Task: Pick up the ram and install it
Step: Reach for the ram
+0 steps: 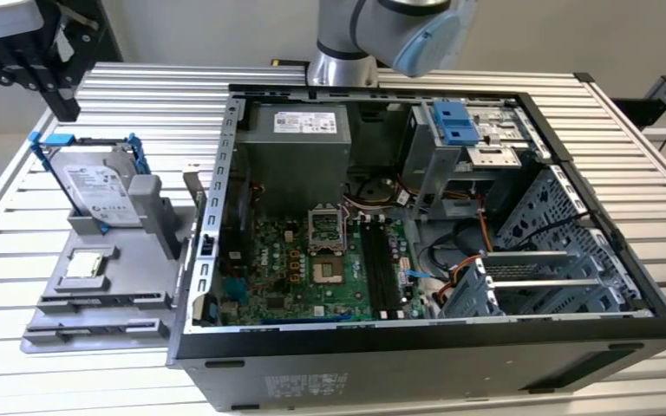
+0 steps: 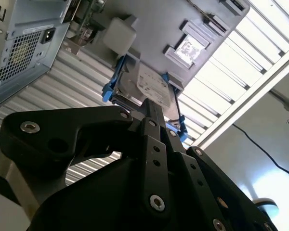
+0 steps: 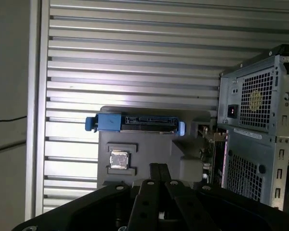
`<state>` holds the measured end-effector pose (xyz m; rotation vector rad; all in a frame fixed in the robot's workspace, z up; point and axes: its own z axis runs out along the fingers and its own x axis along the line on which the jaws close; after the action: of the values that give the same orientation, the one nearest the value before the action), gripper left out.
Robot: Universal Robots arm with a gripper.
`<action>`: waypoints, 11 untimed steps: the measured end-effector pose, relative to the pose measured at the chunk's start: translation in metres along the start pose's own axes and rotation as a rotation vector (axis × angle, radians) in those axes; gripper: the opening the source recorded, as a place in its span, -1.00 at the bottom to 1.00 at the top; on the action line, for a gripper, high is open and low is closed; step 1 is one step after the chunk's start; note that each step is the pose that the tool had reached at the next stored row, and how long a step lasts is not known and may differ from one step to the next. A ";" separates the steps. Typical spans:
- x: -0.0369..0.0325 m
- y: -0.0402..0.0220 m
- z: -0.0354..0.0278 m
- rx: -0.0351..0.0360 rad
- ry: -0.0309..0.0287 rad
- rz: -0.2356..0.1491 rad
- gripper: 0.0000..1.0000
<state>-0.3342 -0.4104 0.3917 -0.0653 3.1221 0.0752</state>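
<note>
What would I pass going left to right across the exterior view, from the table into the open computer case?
In order: hard drive in its blue frame → processor socket → black memory slots → metal drive cage.

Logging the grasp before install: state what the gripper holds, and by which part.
Nothing is held: the gripper hangs shut and empty over the grey fixture.

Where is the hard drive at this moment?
The hard drive stands in the gray holder on the table, at the exterior view's left of the open computer case.
</note>
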 end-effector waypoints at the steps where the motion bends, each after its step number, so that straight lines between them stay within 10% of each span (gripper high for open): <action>1: 0.0017 0.0001 0.0000 0.0000 0.0000 0.000 -1.00; 11: 0.0184 0.0005 -0.0001 0.0000 0.0000 0.000 -1.00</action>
<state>-0.3526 -0.4106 0.3915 -0.0657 3.1221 0.0752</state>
